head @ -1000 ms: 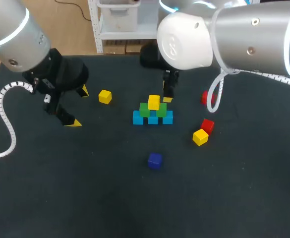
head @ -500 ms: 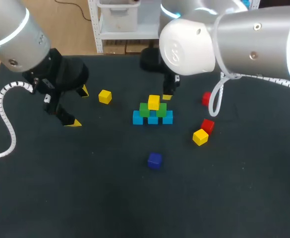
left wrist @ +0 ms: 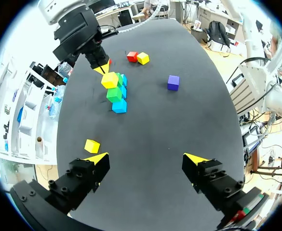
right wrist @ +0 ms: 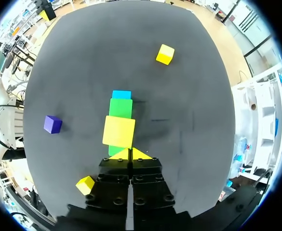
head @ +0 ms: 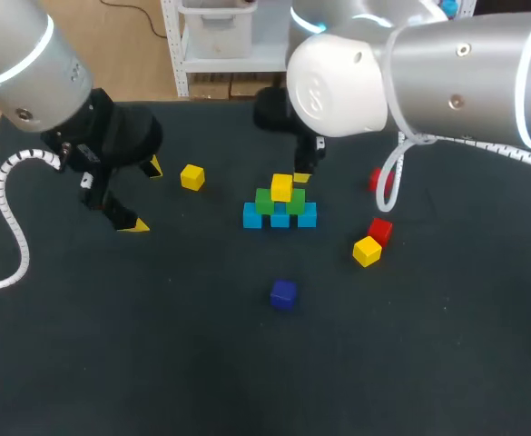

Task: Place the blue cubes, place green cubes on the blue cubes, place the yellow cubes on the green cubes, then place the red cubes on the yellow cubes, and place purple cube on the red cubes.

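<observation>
Right wrist view shows the top yellow cube (right wrist: 119,131) resting on the green cubes (right wrist: 120,107), which sit on the row of 3 blue cubes (right wrist: 121,94). It looks turned a little off square to the greens under it. The right end effector (right wrist: 130,154) has its 2 yellow tips pressed together with nothing between them, just behind the stack and very near that cube; whether it touches I cannot tell.

I judge the step in hand to be settling the yellow layer. The safe way is to take the closed tips up and away from the stack, not across it, since a sideways brush could tip the cube off its 2 supports. The next pick looks easiest on the right. In the head view the right-hand yellow cube (head: 367,251) lies just beside the near red cube (head: 380,230), so the fingers should straddle only 1 of the pair. The far red cube (head: 374,180) is partly hidden by the right arm's cable (head: 394,173).

The left-hand yellow cube (head: 191,177) lies near the left end effector (left wrist: 148,161), whose fingers stand wide apart and hold nothing. The purple cube (head: 283,293) sits alone in front of the stack.

The dark tabletop (head: 156,363) looks flat and matte, and every loose cube lies well apart from the stack, leaving room for a straight vertical approach
</observation>
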Robot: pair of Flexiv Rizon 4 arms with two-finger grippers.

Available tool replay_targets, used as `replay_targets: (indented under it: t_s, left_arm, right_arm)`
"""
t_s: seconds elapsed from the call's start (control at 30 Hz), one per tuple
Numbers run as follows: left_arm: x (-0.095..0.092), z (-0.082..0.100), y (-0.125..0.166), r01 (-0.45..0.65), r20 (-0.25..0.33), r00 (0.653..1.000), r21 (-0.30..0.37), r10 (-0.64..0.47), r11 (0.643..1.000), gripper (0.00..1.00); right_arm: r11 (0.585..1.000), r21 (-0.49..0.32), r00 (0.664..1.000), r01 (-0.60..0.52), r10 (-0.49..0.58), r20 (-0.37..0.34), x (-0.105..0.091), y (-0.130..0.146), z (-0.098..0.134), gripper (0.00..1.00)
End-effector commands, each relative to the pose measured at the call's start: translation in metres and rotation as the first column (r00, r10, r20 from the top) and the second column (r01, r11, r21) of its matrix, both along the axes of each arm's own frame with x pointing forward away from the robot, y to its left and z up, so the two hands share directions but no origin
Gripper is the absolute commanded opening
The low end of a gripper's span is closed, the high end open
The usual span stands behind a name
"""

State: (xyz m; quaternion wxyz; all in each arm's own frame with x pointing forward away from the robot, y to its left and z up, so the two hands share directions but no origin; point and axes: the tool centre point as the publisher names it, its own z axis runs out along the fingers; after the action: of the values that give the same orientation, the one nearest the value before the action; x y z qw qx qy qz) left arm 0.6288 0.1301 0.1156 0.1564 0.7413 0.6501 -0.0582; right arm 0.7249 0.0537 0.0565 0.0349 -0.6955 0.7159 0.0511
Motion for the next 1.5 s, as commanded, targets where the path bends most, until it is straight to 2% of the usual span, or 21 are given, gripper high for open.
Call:
replay_targets:
  t_s: [0.03, 0.67, 1.1, 1.2, 1.33, 1.5]
  left_arm:
    - [0.000, 0.000, 0.001, 0.003, 0.001, 1.000, -0.003, -0.003, 1.000, 1.00]
    - [0.000, 0.000, 0.001, 0.003, 0.001, 1.000, -0.003, -0.003, 1.000, 1.00]
    - [0.000, 0.000, 0.001, 0.003, 0.001, 1.000, -0.003, -0.003, 1.000, 1.00]
    - [0.000, 0.000, 0.001, 0.003, 0.001, 1.000, -0.003, -0.003, 1.000, 1.00]
    - [0.000, 0.000, 0.001, 0.003, 0.001, 1.000, -0.003, -0.003, 1.000, 1.00]
    - [0.000, 0.000, 0.001, 0.003, 0.001, 1.000, -0.003, -0.003, 1.000, 1.00]
  right_arm:
    - [1.000, 0.000, 1.000, -0.001, 0.001, -0.005, 0.002, 0.001, 0.000, 0.00]
    - [1.000, -0.004, 1.000, -0.005, 0.005, -0.006, 0.003, 0.001, 0.001, 0.00]
    - [1.000, -0.008, 1.000, 0.006, -0.006, 0.008, -0.004, -0.019, 0.015, 0.00]
    - [1.000, 0.003, 0.999, -0.031, 0.031, 0.032, -0.010, -0.026, 0.023, 0.00]
    - [0.990, 0.029, 0.990, -0.136, 0.134, 0.050, -0.024, -0.036, 0.032, 0.00]
    - [0.972, 0.060, 0.973, -0.227, 0.223, 0.062, -0.040, -0.051, 0.037, 0.40]
